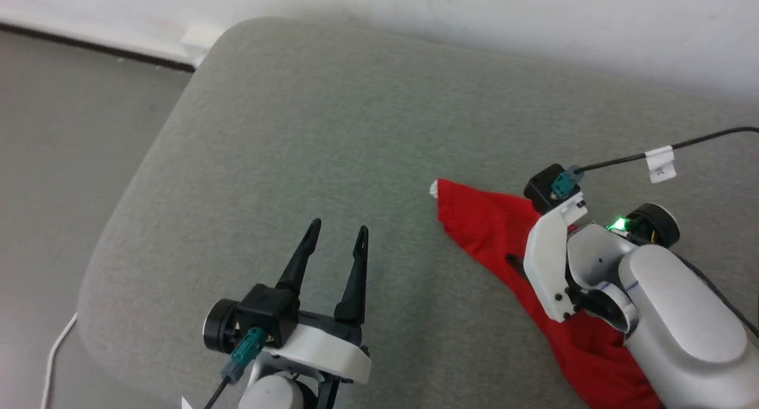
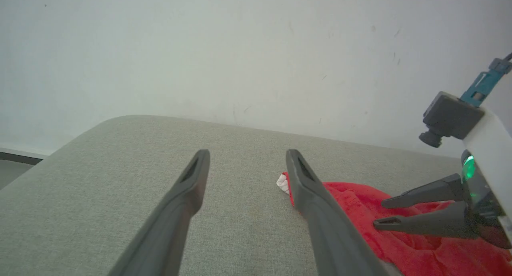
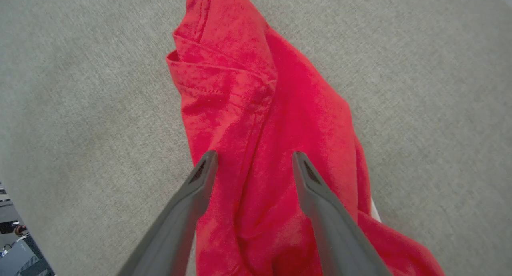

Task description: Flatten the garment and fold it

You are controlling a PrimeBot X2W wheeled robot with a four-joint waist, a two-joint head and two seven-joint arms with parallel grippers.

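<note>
Broadly, a grey cushion point(image 1: 296, 130) carries the crumpled red garment point(image 1: 480, 231) on its right side, long axis running diagonally away from the robot. The right gripper point(image 3: 254, 158) hangs directly over it, jaws wide and empty, perhaps just clear of the cloth; the left gripper point(image 1: 338, 228), equally spread and empty, sits well apart.

No readable text; white tag point(image 1: 660, 163) on black cable point(image 1: 699, 141): mark too small to read.
</note>
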